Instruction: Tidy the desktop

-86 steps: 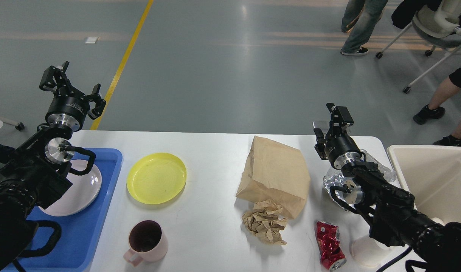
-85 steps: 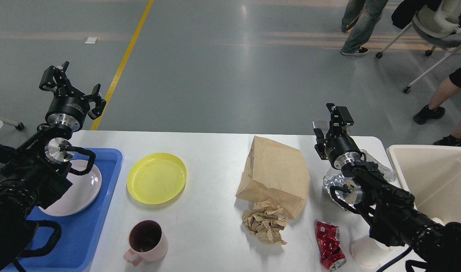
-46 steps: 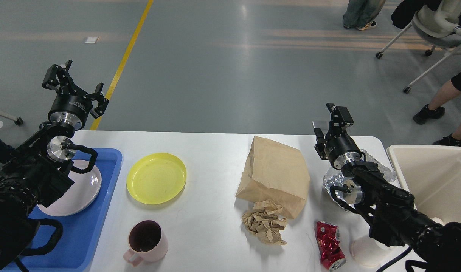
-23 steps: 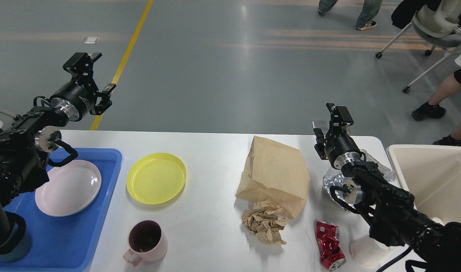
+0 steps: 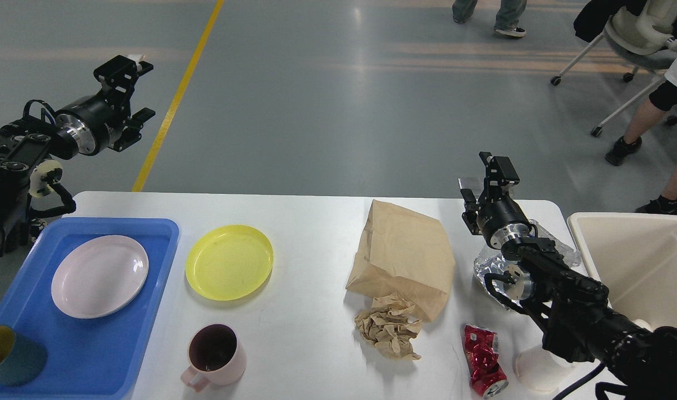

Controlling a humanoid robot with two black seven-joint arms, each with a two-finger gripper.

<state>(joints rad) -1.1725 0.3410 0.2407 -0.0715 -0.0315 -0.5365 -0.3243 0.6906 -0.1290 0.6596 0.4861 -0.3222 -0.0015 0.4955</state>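
Note:
The white desktop [image 5: 316,228] carries a yellow plate [image 5: 230,262], a pink mug [image 5: 213,355], a brown paper bag [image 5: 405,255], a crumpled paper ball [image 5: 388,331], a crushed red can [image 5: 484,366], crumpled foil [image 5: 484,269] and a tipped white paper cup [image 5: 538,369]. My left gripper [image 5: 131,91] is open and empty, held high beyond the table's far left corner. My right gripper [image 5: 482,180] is open and empty, above the far edge just past the foil, right of the bag.
A blue tray [image 5: 110,355] at the left holds a pink plate [image 5: 99,275] and a teal and yellow cup [image 5: 5,355]. A cream bin [image 5: 638,266] stands at the right end. People and a wheeled chair [image 5: 638,33] are on the floor behind.

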